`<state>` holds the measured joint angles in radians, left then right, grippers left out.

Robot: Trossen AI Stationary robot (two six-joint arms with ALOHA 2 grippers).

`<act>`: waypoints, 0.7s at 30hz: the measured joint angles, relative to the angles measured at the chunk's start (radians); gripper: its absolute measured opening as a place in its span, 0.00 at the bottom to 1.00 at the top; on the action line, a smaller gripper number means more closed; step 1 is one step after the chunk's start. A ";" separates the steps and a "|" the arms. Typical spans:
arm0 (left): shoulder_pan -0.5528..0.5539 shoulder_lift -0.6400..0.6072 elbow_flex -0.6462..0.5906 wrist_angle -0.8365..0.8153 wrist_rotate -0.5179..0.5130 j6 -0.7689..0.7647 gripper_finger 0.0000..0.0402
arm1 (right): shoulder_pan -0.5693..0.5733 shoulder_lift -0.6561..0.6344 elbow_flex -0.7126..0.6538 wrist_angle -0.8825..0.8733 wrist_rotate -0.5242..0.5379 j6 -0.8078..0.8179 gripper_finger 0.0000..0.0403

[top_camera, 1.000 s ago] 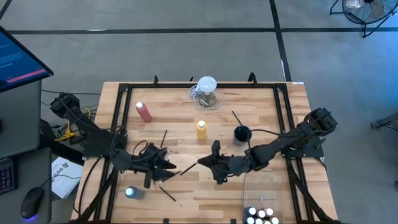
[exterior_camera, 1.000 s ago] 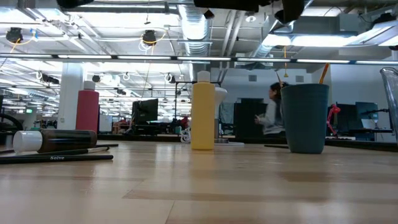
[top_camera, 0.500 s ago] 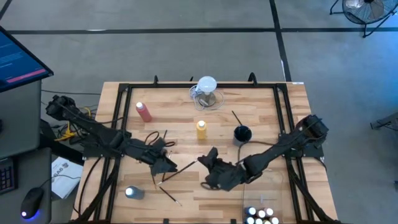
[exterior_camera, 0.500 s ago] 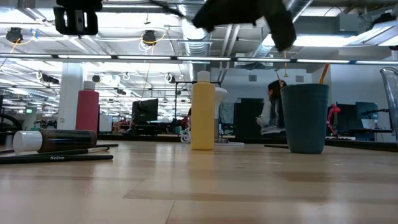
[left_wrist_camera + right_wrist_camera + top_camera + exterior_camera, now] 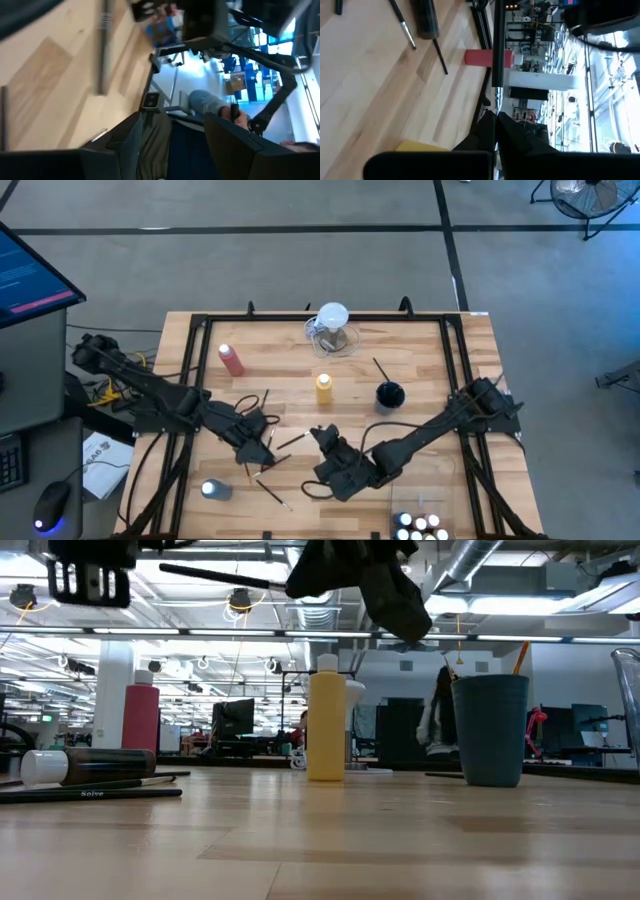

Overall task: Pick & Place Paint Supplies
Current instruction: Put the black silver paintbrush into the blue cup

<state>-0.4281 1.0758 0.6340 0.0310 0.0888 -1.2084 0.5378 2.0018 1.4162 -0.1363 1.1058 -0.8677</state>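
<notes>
Wood tabletop [image 5: 420, 350] lies under both arms, and the right gripper [image 5: 320, 436] hangs above its middle, clamped tight on one end of a thin dark paintbrush [image 5: 291, 442]. The brush sticks out sideways in the air toward the left gripper [image 5: 258, 446], which waits close by with its fingers spread and nothing between them.

My main worry is that pinch. I am holding a slim round handle near its end, so I judge a quick swing could make it swivel or slide out of the fingers. The free end points at the left gripper, and if either arm closes in carelessly they could knock together.

If I carry the brush to the dark blue cup [image 5: 388, 395], the yellow bottle [image 5: 323, 388] stands just beside that path and could be tipped by my forearm. A misaligned tip could catch the cup's rim and push it over.
</notes>
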 joint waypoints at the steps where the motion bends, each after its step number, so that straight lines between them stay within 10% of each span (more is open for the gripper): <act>1: 0.011 -0.011 -0.014 -0.002 0.010 -0.005 0.48 | 0.005 0.000 0.003 0.001 0.000 -0.002 0.00; 21: 0.115 -0.105 -0.141 0.083 0.042 0.005 0.48 | -0.014 0.000 0.031 0.065 -0.051 -0.006 0.00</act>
<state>-0.3134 0.9710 0.4934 0.1136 0.1307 -1.2037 0.5236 2.0014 1.4467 -0.0711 1.0548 -0.8738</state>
